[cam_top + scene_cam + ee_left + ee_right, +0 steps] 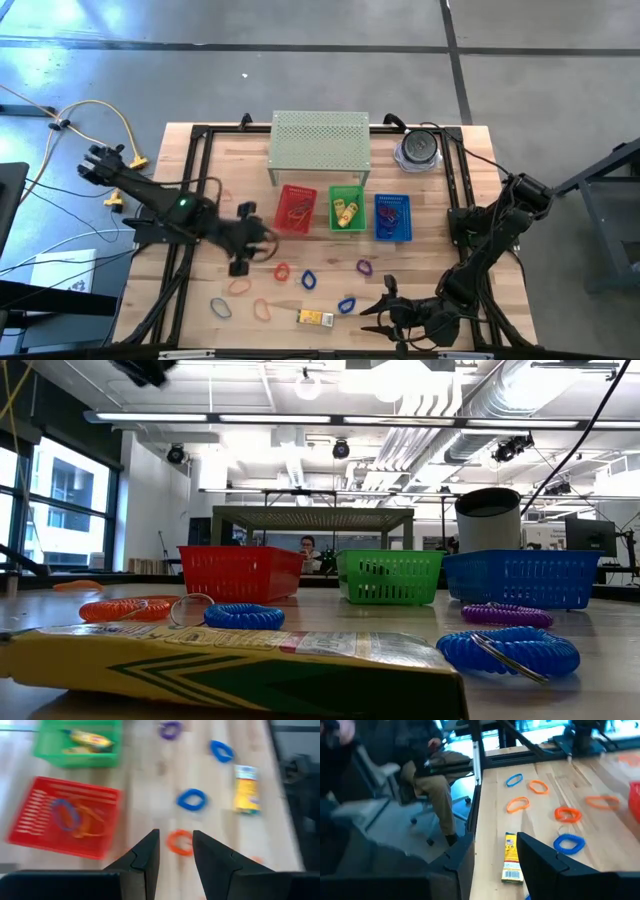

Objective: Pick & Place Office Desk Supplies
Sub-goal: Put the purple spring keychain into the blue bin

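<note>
Several small loops lie loose on the wooden table, among them an orange one, a blue one and a purple one. A yellow box lies flat near the front edge. The red basket holds blue and orange loops, the green basket holds yellow boxes, and the blue basket stands to their right. My left gripper hangs open above the table, just left of the red basket, with nothing between its fingers. My right gripper stands open near the front edge, to the right of the yellow box.
A perforated pale-green stand and a round grey container are at the back of the table. Black frame rails run along its sides. A person sits on a chair beyond the table's front edge.
</note>
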Available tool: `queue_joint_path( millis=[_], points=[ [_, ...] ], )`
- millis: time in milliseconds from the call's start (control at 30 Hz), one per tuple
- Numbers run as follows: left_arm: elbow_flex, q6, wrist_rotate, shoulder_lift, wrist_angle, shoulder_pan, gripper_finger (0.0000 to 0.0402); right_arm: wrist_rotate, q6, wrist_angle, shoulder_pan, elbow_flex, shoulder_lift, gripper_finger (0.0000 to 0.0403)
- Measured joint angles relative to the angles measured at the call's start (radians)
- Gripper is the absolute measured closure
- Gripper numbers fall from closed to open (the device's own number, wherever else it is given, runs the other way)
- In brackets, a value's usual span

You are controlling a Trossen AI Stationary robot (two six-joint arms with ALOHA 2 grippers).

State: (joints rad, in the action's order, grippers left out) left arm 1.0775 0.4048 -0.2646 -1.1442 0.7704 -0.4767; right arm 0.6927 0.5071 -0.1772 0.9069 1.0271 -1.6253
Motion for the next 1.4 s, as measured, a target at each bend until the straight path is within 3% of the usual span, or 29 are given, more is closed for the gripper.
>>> queue_joint_path(
  millis=[233, 400, 467, 700, 933, 1033, 1167, 1400],
  points=[
    [0.0, 0.145, 0.004, -0.031, -0.016, -0.166, 0.0291, -0.061, -0.191, -0.092, -0.033, 0.0, 0.0, 0.0218],
    [0.0, 0.205, -0.034, -0.084, -0.113, -0.238, 0.0291, -0.173, -0.352, -0.139, -0.061, 0.001, 0.002, 0.0164],
    [0.0, 0.206, -0.063, -0.114, -0.167, -0.259, 0.0291, -0.224, -0.36, -0.077, -0.077, 0.02, 0.006, 0.0152],
    [0.0, 0.191, -0.103, -0.254, -0.337, -0.296, 0.0291, -0.231, 0.033, 0.573, -0.158, 0.217, 0.003, 0.0147],
    [0.0, 0.195, -0.104, -0.376, -0.571, -0.3, 0.0291, -0.397, 0.352, 0.914, -0.251, 0.233, -0.008, 0.0147],
    [0.0, 0.187, -0.1, -0.416, -0.669, -0.306, 0.0291, -0.405, 0.376, 0.955, -0.281, 0.232, -0.039, 0.0147],
    [0.0, 0.169, -0.041, -0.472, -0.724, -0.325, 0.0291, -0.374, 0.286, 0.93, -0.307, 0.235, -0.067, 0.0147],
    [0.0, 0.307, -0.018, -0.524, -0.766, -0.295, 0.0291, -0.439, 0.248, 0.904, -0.34, 0.233, -0.134, 0.0147]
  ],
)
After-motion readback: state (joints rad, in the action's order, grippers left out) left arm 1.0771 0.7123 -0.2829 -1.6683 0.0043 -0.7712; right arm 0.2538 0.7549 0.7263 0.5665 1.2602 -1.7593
